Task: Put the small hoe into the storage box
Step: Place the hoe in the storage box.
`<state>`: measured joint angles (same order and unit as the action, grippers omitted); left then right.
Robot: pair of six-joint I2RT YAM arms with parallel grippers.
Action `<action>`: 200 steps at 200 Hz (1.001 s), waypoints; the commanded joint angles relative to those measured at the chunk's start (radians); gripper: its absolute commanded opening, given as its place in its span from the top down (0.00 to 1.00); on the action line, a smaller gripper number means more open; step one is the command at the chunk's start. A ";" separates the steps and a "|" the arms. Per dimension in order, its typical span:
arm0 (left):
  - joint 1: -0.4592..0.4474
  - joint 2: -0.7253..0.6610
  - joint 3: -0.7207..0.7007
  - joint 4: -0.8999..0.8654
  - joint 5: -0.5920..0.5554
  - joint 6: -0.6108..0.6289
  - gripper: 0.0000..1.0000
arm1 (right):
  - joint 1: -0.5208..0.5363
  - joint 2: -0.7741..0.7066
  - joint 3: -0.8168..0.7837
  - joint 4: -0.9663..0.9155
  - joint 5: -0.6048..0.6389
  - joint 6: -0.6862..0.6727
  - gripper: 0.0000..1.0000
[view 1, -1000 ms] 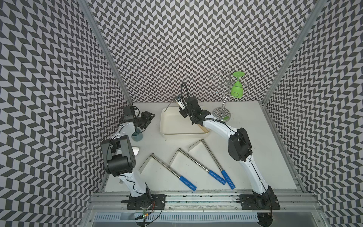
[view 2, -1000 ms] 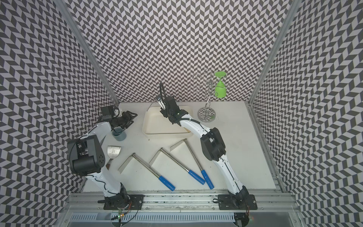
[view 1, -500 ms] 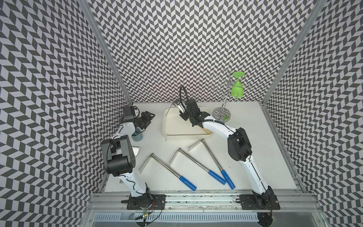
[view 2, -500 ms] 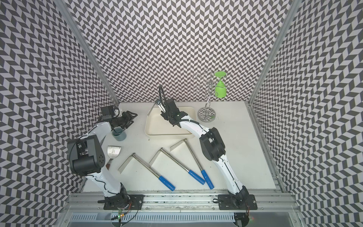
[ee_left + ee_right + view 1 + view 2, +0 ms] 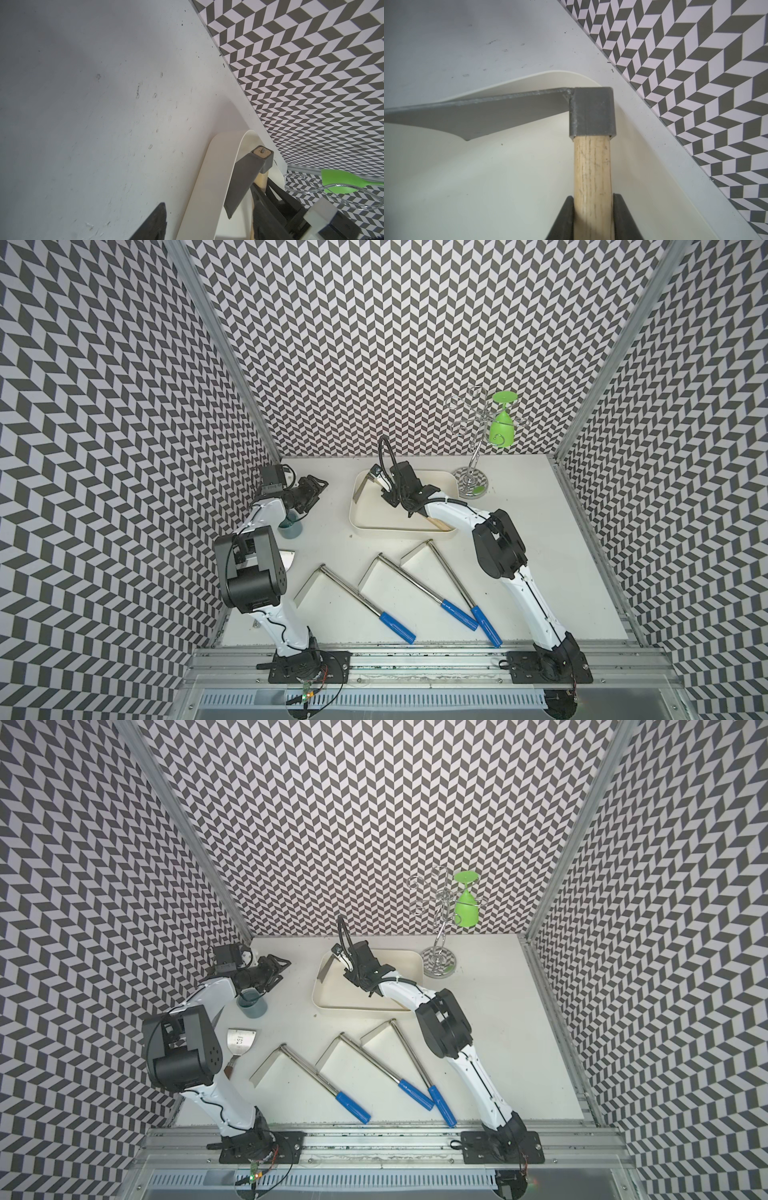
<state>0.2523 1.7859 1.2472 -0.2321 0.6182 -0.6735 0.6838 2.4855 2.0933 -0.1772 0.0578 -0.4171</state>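
Note:
The small hoe has a pale wooden handle and a grey metal head with a flat blade. My right gripper is shut on the handle just behind the head. It holds the hoe over the cream-white storage box, with the head at the box's back left corner in both top views. I cannot tell whether the blade touches the box wall. The handle's other end lies low near the front wall. My left gripper stands open and empty, left of the box.
Three long metal tools with blue grips lie on the table in front of the box. A grey-blue cup stands under my left arm, near a putty knife. A wire rack with a green glass stands back right.
My right gripper has brought the hoe's head down and a little left, toward the box's back left corner. The left arm has not moved.

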 commanded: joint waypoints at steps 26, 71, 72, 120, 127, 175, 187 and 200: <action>0.010 -0.007 0.003 0.012 -0.008 0.015 0.34 | -0.013 0.012 -0.010 0.089 -0.033 0.035 1.00; 0.010 -0.005 0.009 0.008 -0.006 0.015 0.33 | -0.022 0.024 -0.015 0.115 -0.025 0.082 0.72; 0.010 -0.005 0.009 0.008 -0.006 0.015 0.33 | -0.023 0.024 -0.015 0.116 -0.025 0.084 0.72; 0.009 -0.006 0.008 0.007 -0.005 0.016 0.32 | -0.025 0.031 -0.011 0.129 -0.019 0.114 0.56; 0.009 -0.006 0.008 0.009 -0.005 0.015 0.32 | -0.026 0.031 -0.012 0.129 -0.018 0.117 0.55; 0.009 -0.006 0.008 0.008 -0.005 0.015 0.31 | -0.028 0.033 -0.014 0.129 -0.019 0.131 0.51; 0.009 -0.008 0.008 0.010 -0.003 0.014 0.31 | -0.028 0.033 -0.016 0.129 -0.029 0.136 0.49; 0.008 -0.007 0.006 0.012 -0.002 0.014 0.31 | -0.027 0.035 -0.020 0.128 -0.038 0.144 0.49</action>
<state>0.2558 1.7859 1.2472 -0.2321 0.6178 -0.6716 0.6586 2.4996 2.0792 -0.1032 0.0360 -0.2928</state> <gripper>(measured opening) 0.687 0.507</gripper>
